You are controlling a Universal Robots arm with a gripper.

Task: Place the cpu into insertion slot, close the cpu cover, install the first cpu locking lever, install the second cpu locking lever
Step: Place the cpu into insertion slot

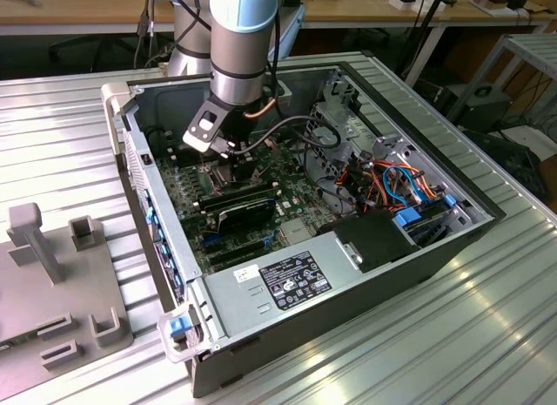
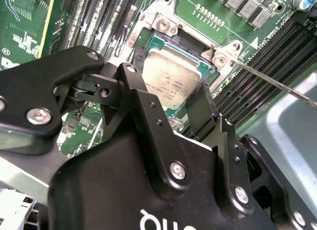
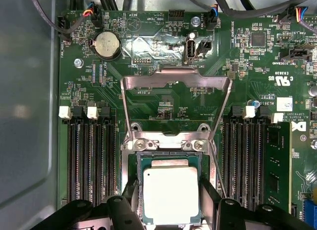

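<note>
In the first wrist view, between the black memory slots (image 3: 94, 156), we find the gripper (image 3: 169, 193) partly open around the cpu (image 3: 171, 200); the cpu sits in the insertion slot (image 3: 168, 141), the cpu cover (image 3: 176, 81) folded open.

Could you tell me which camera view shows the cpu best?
The first wrist view: the cpu faces the camera almost whole. The second wrist view has it slanted, partly behind the gripper. In the exterior view the arm stands before that spot.
</note>
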